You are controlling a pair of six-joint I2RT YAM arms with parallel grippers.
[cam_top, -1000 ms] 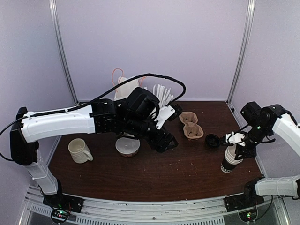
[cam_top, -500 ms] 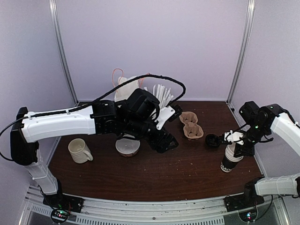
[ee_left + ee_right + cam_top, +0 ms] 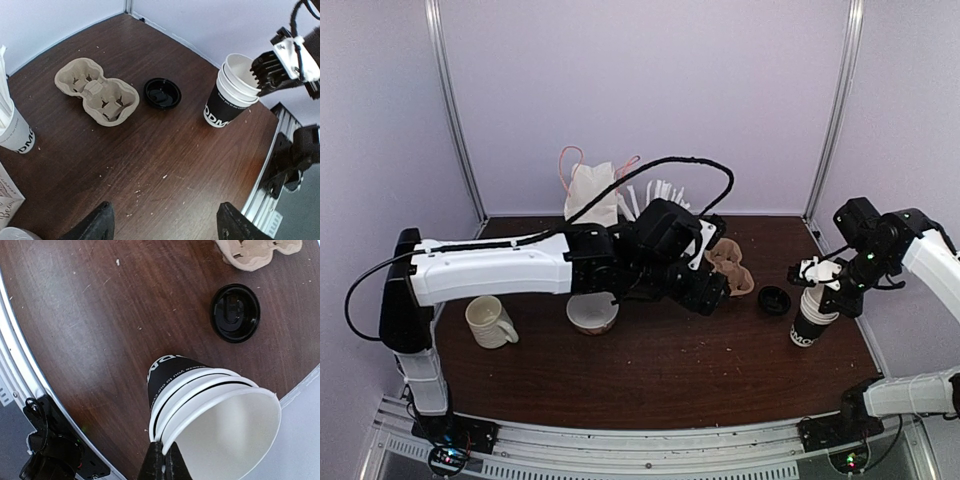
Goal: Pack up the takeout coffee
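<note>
The takeout coffee cup (image 3: 807,325) is black with white lettering and stands at the table's right, with white-rimmed cups nested in it (image 3: 172,377). It has no lid on. Its round black lid (image 3: 775,299) lies flat on the table just left of it (image 3: 235,313). My right gripper (image 3: 162,456) is shut on the rim of the topmost nested cup, as the left wrist view also shows (image 3: 227,97). My left gripper (image 3: 167,225) is open, hovering over bare wood near the cardboard cup carrier (image 3: 97,95), holding nothing.
A cream mug (image 3: 488,322) and a bowl (image 3: 592,313) sit at the left. A white paper cup (image 3: 15,132) with stirrers and a paper bag (image 3: 590,192) stand at the back. The table's metal front rail (image 3: 20,370) runs close to the black cup.
My right gripper has closed on the cup's rim, and the cup has shifted slightly away from the front edge. My left arm has swung right, toward the carrier.
</note>
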